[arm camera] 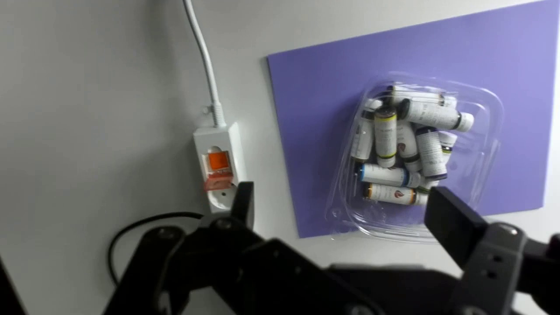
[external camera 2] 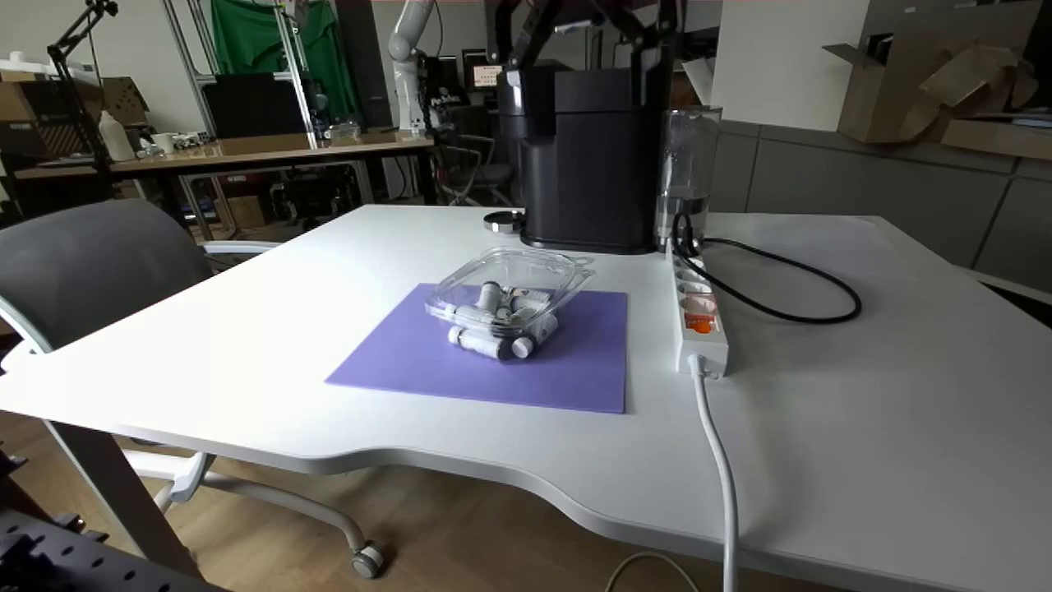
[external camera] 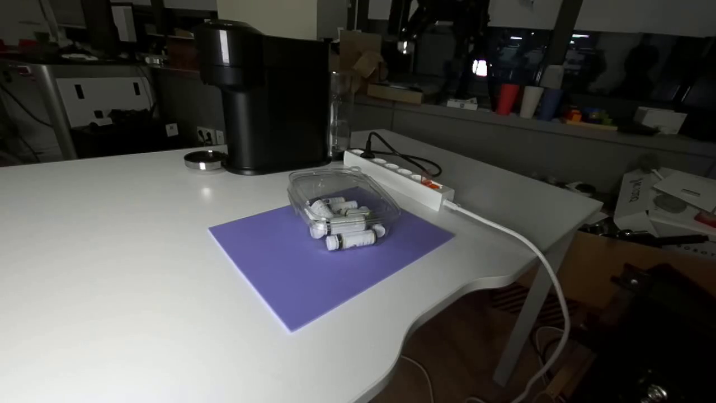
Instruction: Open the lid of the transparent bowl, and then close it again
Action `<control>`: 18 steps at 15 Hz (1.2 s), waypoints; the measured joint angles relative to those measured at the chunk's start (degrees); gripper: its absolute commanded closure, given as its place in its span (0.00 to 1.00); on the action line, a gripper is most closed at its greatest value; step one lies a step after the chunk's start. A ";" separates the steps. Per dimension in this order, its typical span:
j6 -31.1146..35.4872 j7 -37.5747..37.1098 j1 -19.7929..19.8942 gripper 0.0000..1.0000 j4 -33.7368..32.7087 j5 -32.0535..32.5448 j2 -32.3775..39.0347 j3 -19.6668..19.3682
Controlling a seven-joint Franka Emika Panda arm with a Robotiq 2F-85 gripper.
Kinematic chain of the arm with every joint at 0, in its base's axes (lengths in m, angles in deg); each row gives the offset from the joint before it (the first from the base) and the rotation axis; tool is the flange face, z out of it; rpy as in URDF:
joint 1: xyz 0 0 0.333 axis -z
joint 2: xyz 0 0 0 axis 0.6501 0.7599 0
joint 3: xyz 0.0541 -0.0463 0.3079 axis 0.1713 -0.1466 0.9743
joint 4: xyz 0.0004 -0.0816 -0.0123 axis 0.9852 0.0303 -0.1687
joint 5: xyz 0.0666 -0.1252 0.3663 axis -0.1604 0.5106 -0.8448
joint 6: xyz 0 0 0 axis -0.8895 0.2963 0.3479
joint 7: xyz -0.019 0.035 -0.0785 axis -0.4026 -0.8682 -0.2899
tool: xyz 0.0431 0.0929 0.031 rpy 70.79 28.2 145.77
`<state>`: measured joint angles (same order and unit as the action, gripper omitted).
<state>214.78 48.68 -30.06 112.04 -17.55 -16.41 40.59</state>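
The transparent bowl (external camera: 390, 219) (external camera 2: 444, 311) (arm camera: 480, 175) is a shallow clear container on the purple mat. It holds several small white-labelled bottles (external camera: 341, 225) (external camera 2: 481, 344) (arm camera: 433, 114). The clear lid (external camera: 335, 178) (external camera 2: 526, 258) (arm camera: 489, 101) lies over the bowl; whether its rim is pressed tight cannot be told. Clear corner tabs (external camera 2: 585, 265) (arm camera: 337, 214) stick out on the power strip side. My gripper (external camera 2: 578, 89) (arm camera: 343, 197) is open and empty, high above the table and apart from the bowl. In an exterior view it is dark and partly cut off at the top.
A white power strip (external camera: 400, 182) (external camera 2: 699, 325) (arm camera: 218, 140) with white and black cables lies beside the purple mat (external camera: 313, 280) (external camera 2: 575, 382) (arm camera: 315, 87). A black coffee machine (external camera: 279, 106) (external camera 2: 575, 177) with a clear tank (external camera 2: 686, 164) and a round metal tray (external camera: 205, 160) stand behind.
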 measured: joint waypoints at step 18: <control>7.94 25.27 1.48 0.00 -14.59 -16.44 22.25 0.87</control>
<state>222.72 73.95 -28.58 97.45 -33.99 5.84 41.46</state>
